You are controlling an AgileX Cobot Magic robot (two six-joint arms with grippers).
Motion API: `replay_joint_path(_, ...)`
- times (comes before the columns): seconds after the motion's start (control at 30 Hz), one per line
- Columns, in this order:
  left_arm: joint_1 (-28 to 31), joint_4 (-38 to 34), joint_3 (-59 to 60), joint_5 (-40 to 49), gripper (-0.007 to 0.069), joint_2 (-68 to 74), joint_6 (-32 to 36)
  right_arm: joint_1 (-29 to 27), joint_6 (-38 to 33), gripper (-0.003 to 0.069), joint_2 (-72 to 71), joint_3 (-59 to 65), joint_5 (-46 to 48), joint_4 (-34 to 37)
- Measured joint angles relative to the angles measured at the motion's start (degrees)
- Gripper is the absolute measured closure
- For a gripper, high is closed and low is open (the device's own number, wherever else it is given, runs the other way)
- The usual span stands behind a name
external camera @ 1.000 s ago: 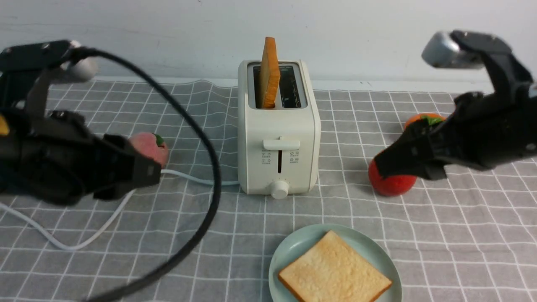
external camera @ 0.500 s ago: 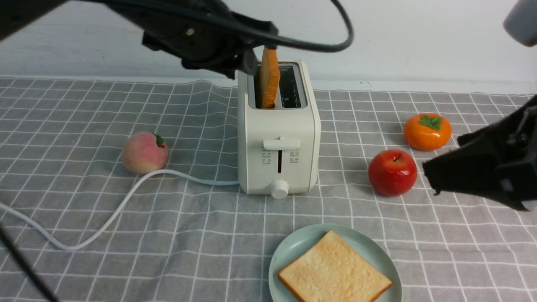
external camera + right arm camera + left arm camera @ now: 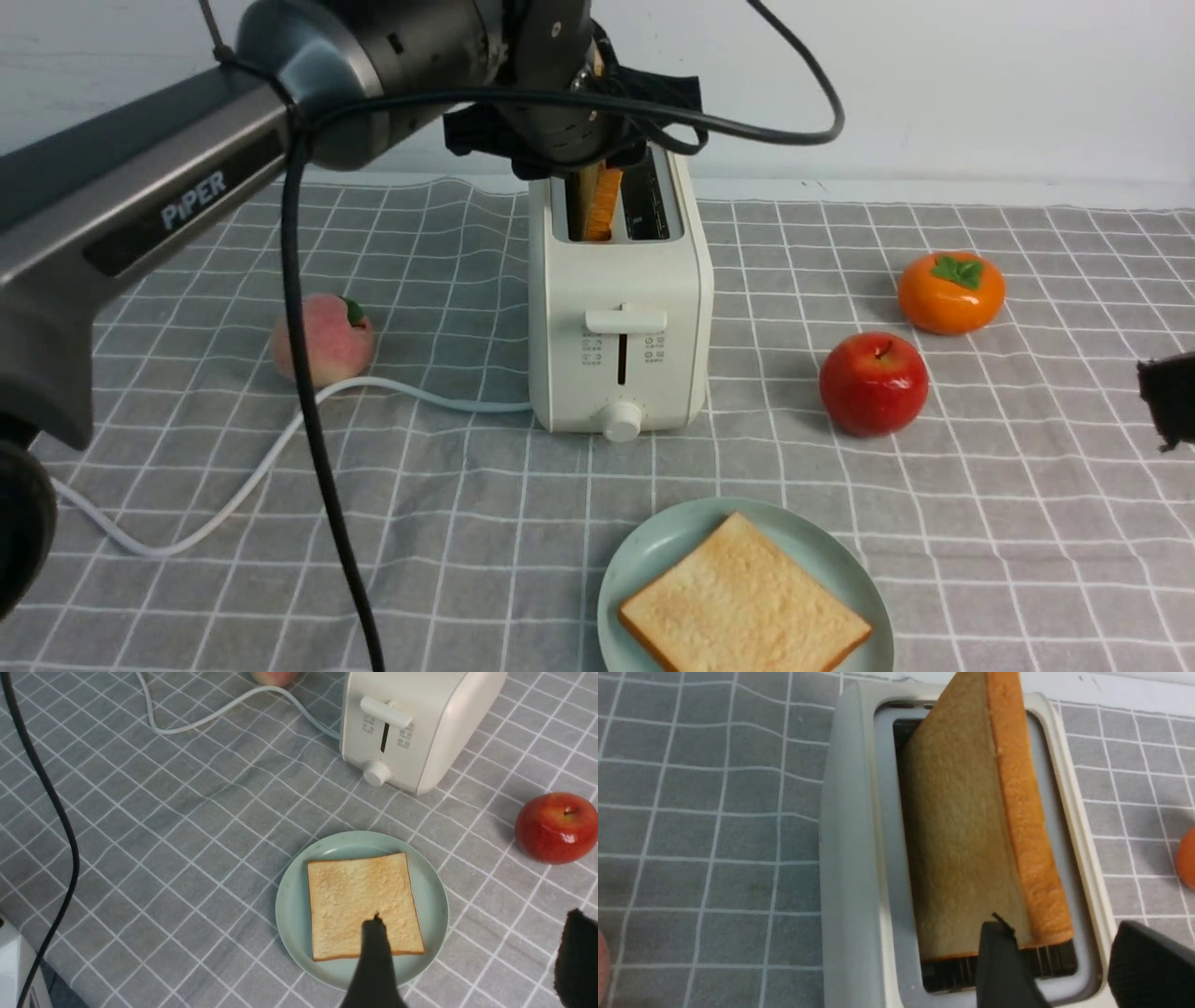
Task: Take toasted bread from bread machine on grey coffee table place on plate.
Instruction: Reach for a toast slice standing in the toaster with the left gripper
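The cream-white bread machine (image 3: 621, 308) stands mid-table on the grey coffee table (image 3: 467, 523). One slice of toasted bread (image 3: 604, 201) stands upright in its left slot; the right slot looks empty. My left gripper (image 3: 1064, 952) is open directly above that slot. Its fingers (image 3: 999, 966) straddle the near end of the slice (image 3: 966, 826); I cannot tell if they touch it. In the front view the left wrist (image 3: 551, 84) hides the slice's top. A second slice (image 3: 742, 611) lies flat on the mint-green plate (image 3: 644, 560). My right gripper (image 3: 472, 933) is open and empty, right of the plate (image 3: 292, 905).
A red apple (image 3: 874, 383) and an orange persimmon (image 3: 950, 292) sit right of the toaster. A peach (image 3: 322, 339) sits to its left, beside the white cord (image 3: 233, 495). My left arm's black cable (image 3: 322, 467) hangs over the left half of the table.
My left arm has swung sideways from the left to over the toaster's left slot. My right arm has drawn back to the right edge, uncovering the apple and persimmon.
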Motion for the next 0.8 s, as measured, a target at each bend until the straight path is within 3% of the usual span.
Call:
replay_joint_path(0.23, 0.3, 1.1, -0.3, -5.9, 0.017, 1.8, 3.3, 0.0, 0.1, 0.0172, 0.0, 0.0, 1.5, -0.6)
replay_joint_path(0.5, 0.6, 4.7, -0.3, -6.3, 0.0174, 5.7, 3.5, 0.0, 0.1, 0.0172, 0.0, 0.0, 2.6, -0.8)
replay_joint_path(0.67, 0.6, 5.6, -0.2, -6.5, 0.0349, 5.5, 3.7, 0.0, 0.1, 0.0172, 0.0, 0.0, 2.6, -0.4)
replay_joint_path(0.73, 0.6, 5.6, -0.2, -5.3, 0.052, 4.3, 3.9, 0.0, 0.1, 0.0173, 0.0, 0.0, 2.6, -0.4)
replay_joint_path(0.8, 0.6, 5.6, -0.1, -3.7, 0.0554, 1.9, 4.8, 0.0, 0.1, 0.0173, 0.0, 0.0, 2.6, -0.4)
